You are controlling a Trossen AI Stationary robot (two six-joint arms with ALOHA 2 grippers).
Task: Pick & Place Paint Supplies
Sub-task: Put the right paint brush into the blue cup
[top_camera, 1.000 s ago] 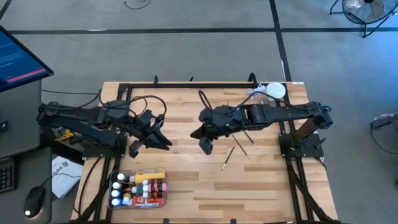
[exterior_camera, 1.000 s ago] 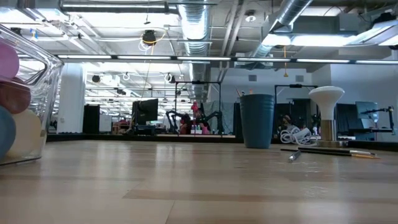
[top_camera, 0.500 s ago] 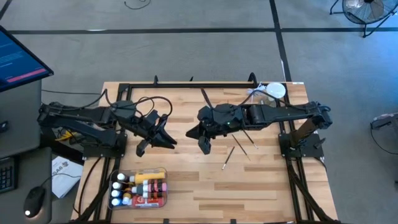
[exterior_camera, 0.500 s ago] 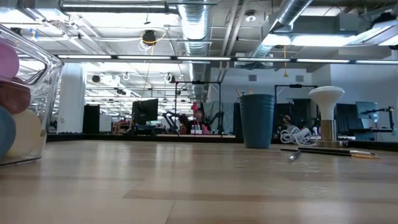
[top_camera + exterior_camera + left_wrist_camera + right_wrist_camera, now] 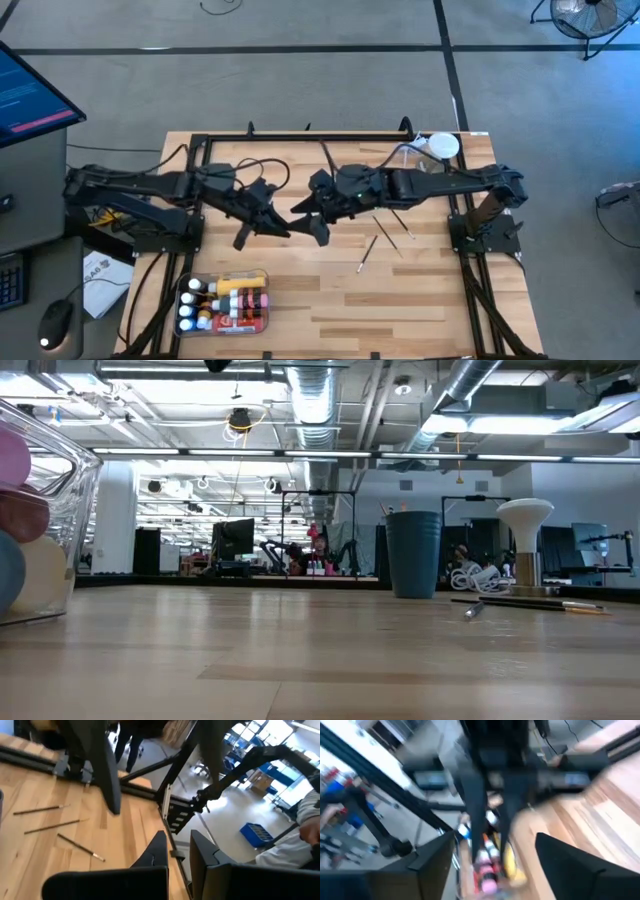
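paint tubes and bottles [image 5: 226, 299] already packed in the clear tray [image 5: 262, 325] near the front left; three brushes [image 5: 385, 232] loose on the table's right side, left to do. left gripper [image 5: 278, 226] shut, empty; right gripper [image 5: 310, 220] wide, empty, both mid-table

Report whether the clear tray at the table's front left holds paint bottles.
Yes: the clear tray holds several paint bottles lying side by side, seen from above.
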